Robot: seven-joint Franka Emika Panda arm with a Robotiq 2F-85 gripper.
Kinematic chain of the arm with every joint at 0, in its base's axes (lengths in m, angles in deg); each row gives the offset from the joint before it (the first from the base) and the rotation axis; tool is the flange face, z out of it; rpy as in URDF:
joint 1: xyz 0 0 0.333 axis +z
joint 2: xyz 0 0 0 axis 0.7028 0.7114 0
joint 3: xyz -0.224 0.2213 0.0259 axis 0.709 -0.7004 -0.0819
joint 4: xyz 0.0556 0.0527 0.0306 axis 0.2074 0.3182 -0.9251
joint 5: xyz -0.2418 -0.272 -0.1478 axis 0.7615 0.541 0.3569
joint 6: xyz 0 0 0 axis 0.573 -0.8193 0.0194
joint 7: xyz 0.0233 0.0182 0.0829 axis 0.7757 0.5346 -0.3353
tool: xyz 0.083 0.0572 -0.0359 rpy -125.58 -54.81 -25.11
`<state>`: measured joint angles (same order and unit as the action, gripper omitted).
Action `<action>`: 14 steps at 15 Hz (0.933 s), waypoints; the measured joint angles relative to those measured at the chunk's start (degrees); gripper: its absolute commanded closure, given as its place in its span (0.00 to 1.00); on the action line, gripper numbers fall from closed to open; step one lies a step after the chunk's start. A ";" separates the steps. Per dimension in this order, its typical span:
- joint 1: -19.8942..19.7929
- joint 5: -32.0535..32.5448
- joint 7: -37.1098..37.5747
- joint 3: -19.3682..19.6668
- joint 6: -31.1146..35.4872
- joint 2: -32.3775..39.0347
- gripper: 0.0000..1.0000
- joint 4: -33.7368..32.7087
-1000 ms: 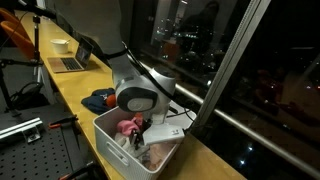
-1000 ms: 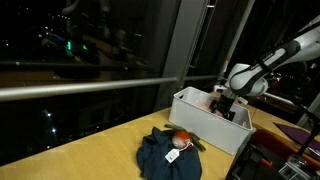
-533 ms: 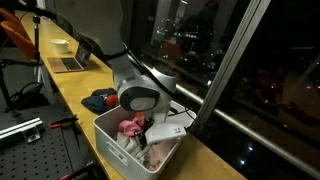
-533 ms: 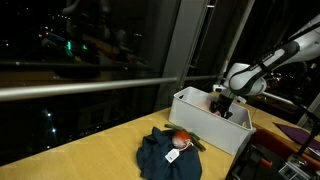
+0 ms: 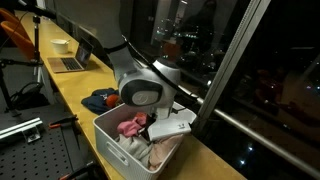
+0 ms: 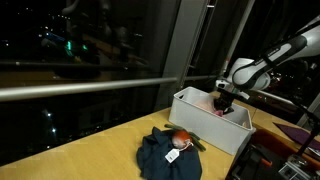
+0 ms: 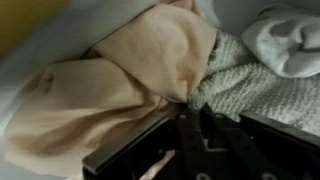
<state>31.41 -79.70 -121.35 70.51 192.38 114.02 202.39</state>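
The wrist view alone shows the grip: the tool [image 7: 188, 112] has its dark fingers pressed together on a gathered fold of the peach cloth [image 7: 120, 70], which billows from there toward ten o'clock. A knitted grey cloth [image 7: 255, 90] lies against it at three o'clock, and a white fluffy piece [image 7: 290, 35] sits at two o'clock. In both exterior views the tool [image 5: 150, 124] [image 6: 224, 103] dips into the white bin [image 5: 112, 150] [image 6: 203, 118] and its tips are hidden, yet an exterior view adds a pink cloth [image 5: 130, 125] at nine o'clock of the tool. The bin stands on a long yellow desk [image 5: 70, 88] [image 6: 110, 150] beside a dark blue garment [image 5: 98, 100] [image 6: 165, 157]. A laptop [image 5: 72, 60] sits farther along, and dark night windows [image 6: 100, 50] run beside the desk.
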 measured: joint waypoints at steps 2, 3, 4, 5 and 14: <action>0.02 1.11 0.53 0.00 -1.81 -4.54 0.97 1.85; 0.04 1.68 0.71 0.01 -2.94 -7.38 0.97 2.96; 0.09 2.11 0.75 0.02 -4.17 -10.43 0.97 4.09; 0.19 2.36 0.75 0.04 -5.32 -13.50 0.97 5.17; 8.04 6.13 2.81 -0.91 -18.50 -38.03 0.97 8.16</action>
<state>39.46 -73.58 -118.54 69.60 173.88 75.99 210.55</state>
